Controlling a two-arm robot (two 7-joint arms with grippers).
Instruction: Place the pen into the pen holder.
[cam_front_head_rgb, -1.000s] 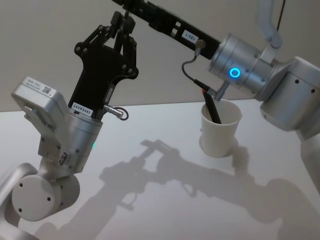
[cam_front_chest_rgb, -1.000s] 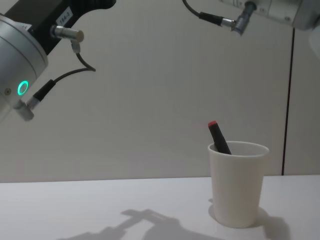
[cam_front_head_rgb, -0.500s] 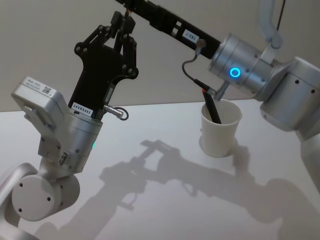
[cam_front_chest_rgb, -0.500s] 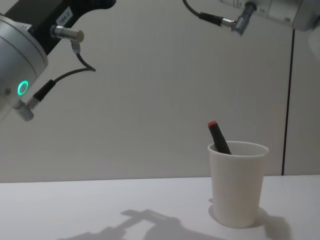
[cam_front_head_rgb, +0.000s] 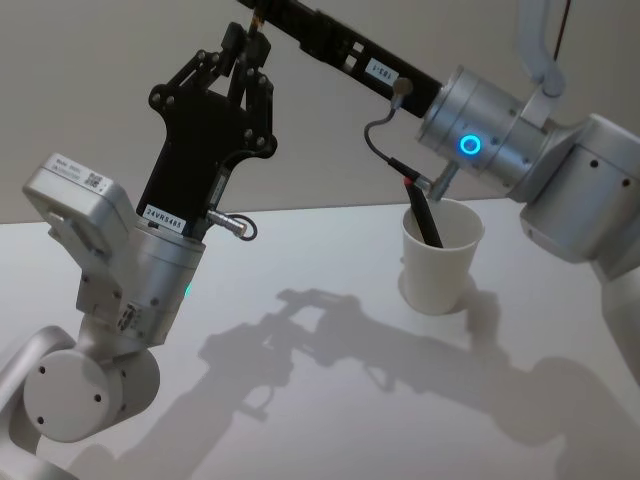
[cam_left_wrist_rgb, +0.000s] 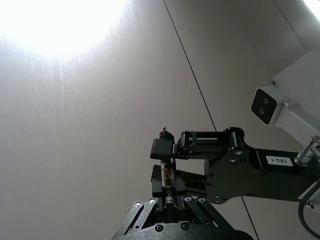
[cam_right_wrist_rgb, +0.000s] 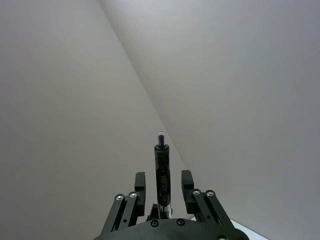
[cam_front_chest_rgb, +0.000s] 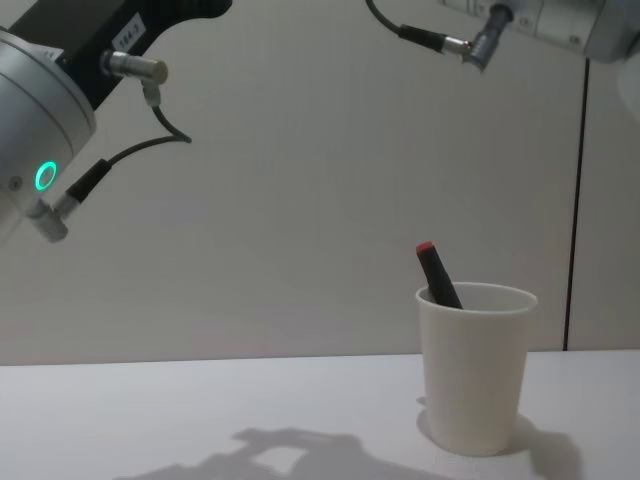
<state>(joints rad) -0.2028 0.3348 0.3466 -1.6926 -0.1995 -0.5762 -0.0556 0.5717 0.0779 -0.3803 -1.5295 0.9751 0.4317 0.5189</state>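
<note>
Step in hand – handover, high above and well left of the cup (cam_front_head_rgb: 440, 270).

Pen (cam_right_wrist_rgb: 161, 170): slim dark barrel with a clear section, nib up. The left gripper (cam_front_head_rgb: 246, 45) looks clamped on its lower end; the right gripper (cam_right_wrist_rgb: 163, 182) straddles it, grip not discernible.

Cup: white paper, tapered, rolled rim, upright on the matte table (cam_front_head_rgb: 300, 260). It already holds a red-capped pen (cam_front_chest_rgb: 437, 275), leaning.

Next – probably a firm right-hand grip, then carry over the rim.
</note>
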